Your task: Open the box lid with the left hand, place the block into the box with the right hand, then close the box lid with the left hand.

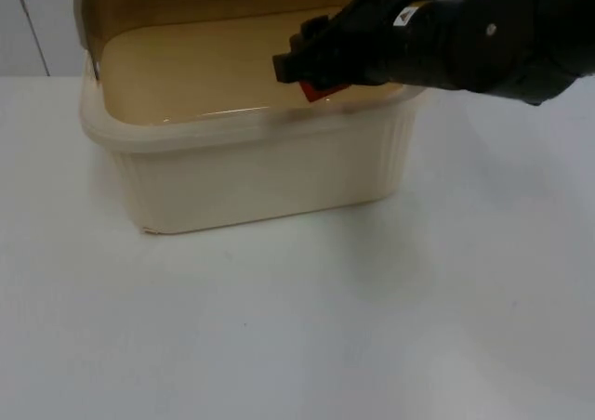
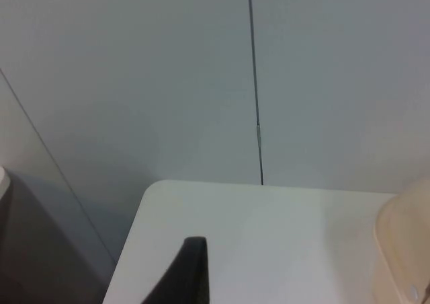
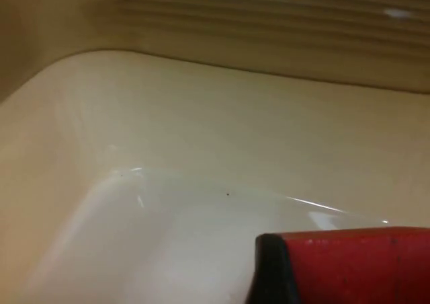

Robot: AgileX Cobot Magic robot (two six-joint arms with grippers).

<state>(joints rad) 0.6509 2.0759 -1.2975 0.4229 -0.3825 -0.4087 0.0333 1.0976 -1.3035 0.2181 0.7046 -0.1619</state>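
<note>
Left gripper (image 2: 191, 274) waits off left, over white table's (image 2: 269, 237) far left corner by grey partition wall (image 2: 168, 75) — finger state cannot tell. Cream ribbed plastic box (image 1: 260, 174) sits centre-far on table, translucent amber lid (image 1: 186, 2) raised at far side. Right gripper (image 1: 311, 67) reaches in over box's right rim — fingers pinching small red block (image 1: 321, 91), held above cream box floor (image 3: 168, 243), not touching it.
</note>
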